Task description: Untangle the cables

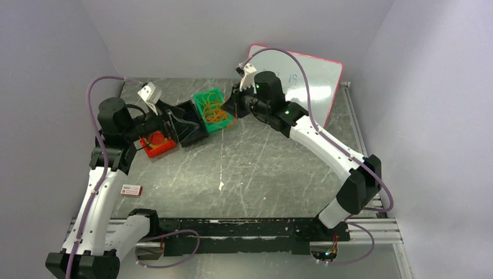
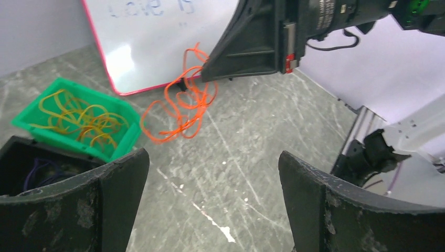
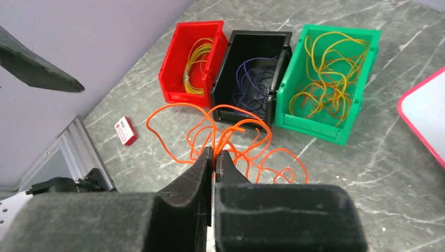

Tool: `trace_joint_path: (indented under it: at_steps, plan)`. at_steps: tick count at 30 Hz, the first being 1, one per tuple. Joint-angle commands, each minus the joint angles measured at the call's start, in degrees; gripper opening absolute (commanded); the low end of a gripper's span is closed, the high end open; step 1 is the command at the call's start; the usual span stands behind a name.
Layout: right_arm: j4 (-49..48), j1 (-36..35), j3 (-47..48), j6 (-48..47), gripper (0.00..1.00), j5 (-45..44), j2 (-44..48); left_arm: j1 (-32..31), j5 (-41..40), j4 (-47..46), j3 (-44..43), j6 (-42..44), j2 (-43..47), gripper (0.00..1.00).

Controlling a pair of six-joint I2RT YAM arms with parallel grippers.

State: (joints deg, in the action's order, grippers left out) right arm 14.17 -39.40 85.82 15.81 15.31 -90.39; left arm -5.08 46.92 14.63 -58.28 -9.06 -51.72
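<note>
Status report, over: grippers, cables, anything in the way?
Right gripper shut on orange cables, hanging near green bin. Left gripper open, empty. No obstacle seen.

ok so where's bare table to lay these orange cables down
The middle of the table is bare, from the bins down to the base rail, between the red-and-white box and the right arm. Crowded: the far strip, with bins, whiteboard, the left gripper and the right gripper holding the orange cables.

The orange cables (image 3: 236, 139) are one tangled bunch of thin loops, dangling from the pinched-together tips of the right gripper (image 3: 214, 153). Yellow strands (image 3: 328, 73) curl loosely in the green bin (image 3: 315, 128), and dark blue-black strands (image 3: 252, 79) in the black bin (image 3: 260, 35) (a few more yellow ones lie in the red bin (image 3: 176, 79)).
</note>
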Motion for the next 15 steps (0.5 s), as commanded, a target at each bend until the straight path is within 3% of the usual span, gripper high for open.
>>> trace_joint_path:
  at_steps: [1,7,15]
  plan:
    - [-1.37,-1.02,0.37,0.96,0.0,0.68,1.46,-2.37,5.93,-5.23,1.31,-3.13,-0.46,0.94]
    - [-2.98,-2.06,-0.47,0.88,0.0,2.14,2.68,-7.03,0.79,-1.55,0.11,-2.4,-5.13,0.75]
    - [-2.31,-2.87,-2.71,-1.37,0.0,2.52,5.82,-7.93,-3.7,-3.37,-0.21,-4.67,-7.1,0.66]
